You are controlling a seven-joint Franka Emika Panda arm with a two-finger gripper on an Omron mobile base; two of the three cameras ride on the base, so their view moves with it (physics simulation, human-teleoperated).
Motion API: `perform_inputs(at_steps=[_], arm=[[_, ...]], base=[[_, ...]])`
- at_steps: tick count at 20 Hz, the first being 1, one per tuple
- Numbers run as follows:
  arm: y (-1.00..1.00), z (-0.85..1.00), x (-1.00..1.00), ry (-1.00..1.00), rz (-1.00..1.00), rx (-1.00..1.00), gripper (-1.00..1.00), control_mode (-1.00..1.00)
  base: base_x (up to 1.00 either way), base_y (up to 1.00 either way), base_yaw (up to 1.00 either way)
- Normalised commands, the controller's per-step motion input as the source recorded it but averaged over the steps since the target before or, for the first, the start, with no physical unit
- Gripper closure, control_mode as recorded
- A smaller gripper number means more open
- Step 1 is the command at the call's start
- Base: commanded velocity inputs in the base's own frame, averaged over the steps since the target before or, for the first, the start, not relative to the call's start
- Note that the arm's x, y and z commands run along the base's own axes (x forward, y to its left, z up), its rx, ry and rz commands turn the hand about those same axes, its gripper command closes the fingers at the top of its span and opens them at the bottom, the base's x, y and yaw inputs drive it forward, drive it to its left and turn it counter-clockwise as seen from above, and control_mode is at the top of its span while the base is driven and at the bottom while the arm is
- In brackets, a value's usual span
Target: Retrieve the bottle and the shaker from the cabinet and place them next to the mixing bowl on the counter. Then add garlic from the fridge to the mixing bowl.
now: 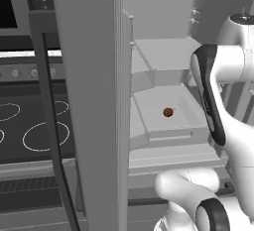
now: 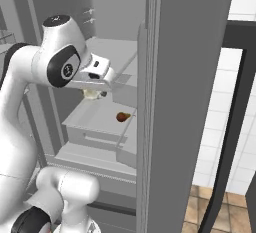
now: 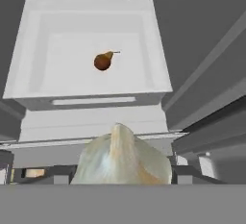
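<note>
The fridge (image 1: 89,101) stands open, its grey door (image 2: 185,102) swung out beside the pale shelves. My gripper (image 2: 95,95) hangs in front of the shelves, above a pulled-out white drawer (image 3: 29,50). It is shut on a cream-white garlic bulb (image 3: 122,158), whose pale edge shows under the hand (image 2: 90,94). The bottle, the shaker, the cabinet, the mixing bowl and the counter are out of view.
A small brown pear-like fruit (image 3: 102,61) lies alone in the drawer (image 1: 168,112). The black stovetop with ringed burners (image 1: 34,131) sits left of the fridge door. A white tiled wall (image 2: 225,102) runs along the right.
</note>
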Motion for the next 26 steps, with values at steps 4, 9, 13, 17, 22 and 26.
perform_inputs(at_steps=[4, 9, 13, 17, 22, 26], arm=[[0.09, -0.76, -0.51, 0.37, 0.00, 0.00, 1.00, -1.00], [0.15, -0.79, -0.24, 0.11, 0.00, 0.02, 1.00, -1.00], [0.19, -0.71, -0.28, -0.05, 0.00, 0.02, 1.00, -1.00], [0.28, -0.44, -0.20, -0.22, 0.00, 0.05, 1.00, -1.00], [0.18, -0.20, -0.11, -0.11, 0.00, 0.04, 1.00, -1.00], [0.00, 0.00, 0.00, 0.00, 0.00, 0.00, 1.00, -1.00]], base=[[0.00, 0.00, 0.00], [0.00, 0.00, 0.00], [0.00, 0.00, 0.00], [0.00, 0.00, 0.00], [0.00, 0.00, 0.00], [0.00, 0.00, 0.00]])
